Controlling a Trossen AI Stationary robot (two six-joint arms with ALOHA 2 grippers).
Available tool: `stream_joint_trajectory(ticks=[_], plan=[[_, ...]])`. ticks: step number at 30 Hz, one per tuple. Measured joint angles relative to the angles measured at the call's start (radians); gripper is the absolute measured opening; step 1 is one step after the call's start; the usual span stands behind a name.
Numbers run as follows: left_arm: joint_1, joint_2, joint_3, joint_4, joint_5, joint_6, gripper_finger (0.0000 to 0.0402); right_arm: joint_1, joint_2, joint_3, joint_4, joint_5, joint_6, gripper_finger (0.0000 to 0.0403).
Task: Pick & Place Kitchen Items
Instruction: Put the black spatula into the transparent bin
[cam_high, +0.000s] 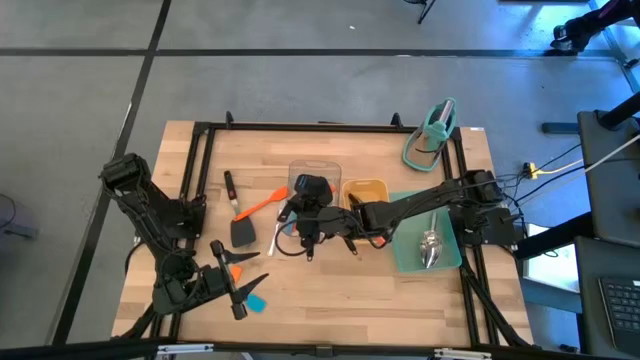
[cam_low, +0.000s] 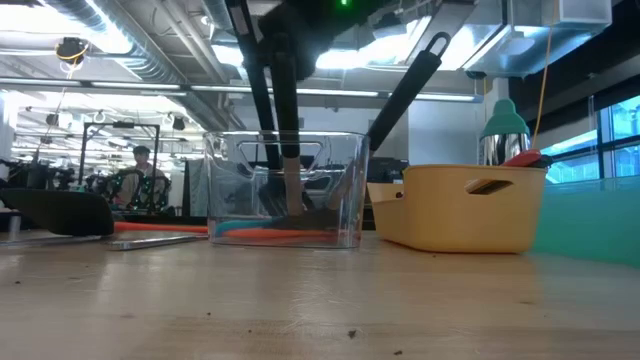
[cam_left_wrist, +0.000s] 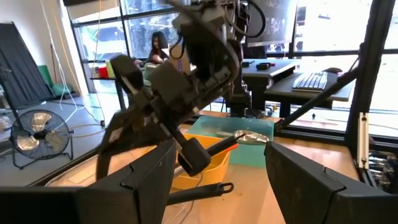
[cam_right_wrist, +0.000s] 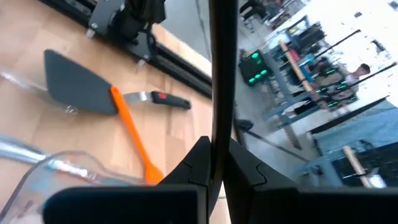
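Black-handled utensil (cam_right_wrist: 214, 74) | clamped in right gripper (cam_right_wrist: 214, 165) | left gripper (cam_left_wrist: 214, 168) wide, empty | no legible writing

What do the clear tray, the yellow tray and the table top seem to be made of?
Clear tray: probably glossy transparent plastic, the utensils show through its walls. Yellow tray: likely matte moulded plastic, with a cut-out handle. Table top: pale wood with visible grain.

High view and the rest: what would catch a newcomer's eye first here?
The right gripper, shut on a black utensil handle, hangs over the clear tray at mid-table. Beside the tray lie a black turner and an orange spatula. The left gripper waits open at the near left corner.
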Motion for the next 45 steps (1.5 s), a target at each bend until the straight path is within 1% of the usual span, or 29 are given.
stream_joint_trajectory(ticks=[4,13,16,20,33,37,40,43,45], plan=[[0.009,0.000,0.000,0.000,0.000,0.025,0.0239,-0.016,0.001,-0.039,0.024,-0.065,0.030,0.0019],[0.034,0.000,0.000,0.000,0.000,0.038,0.0239,-0.020,0.043,-0.047,0.057,-0.071,0.035,0.0020],[0.035,0.000,0.000,0.001,-0.001,0.037,0.0239,-0.020,0.046,-0.046,0.055,-0.099,0.043,0.0040],[0.035,0.000,0.000,0.000,-0.001,0.036,0.0239,-0.017,0.051,-0.050,0.028,-0.106,0.080,0.0064],[0.026,0.000,0.000,0.000,-0.001,0.010,0.0239,-0.009,0.057,-0.054,-0.085,-0.103,0.139,0.0072],[0.026,0.000,0.000,0.000,-0.001,0.010,0.0239,-0.009,0.057,-0.054,-0.098,-0.103,0.181,0.0073],[0.026,0.000,0.000,0.000,-0.001,0.011,0.0239,-0.010,0.057,-0.037,-0.144,-0.103,0.227,0.0076],[0.026,0.001,0.000,0.000,-0.001,0.011,0.0239,-0.010,0.056,-0.009,-0.210,-0.126,0.273,0.0085],[0.028,0.000,0.000,0.000,-0.001,0.011,0.0239,-0.010,0.056,0.003,-0.231,-0.145,0.297,0.0099]])
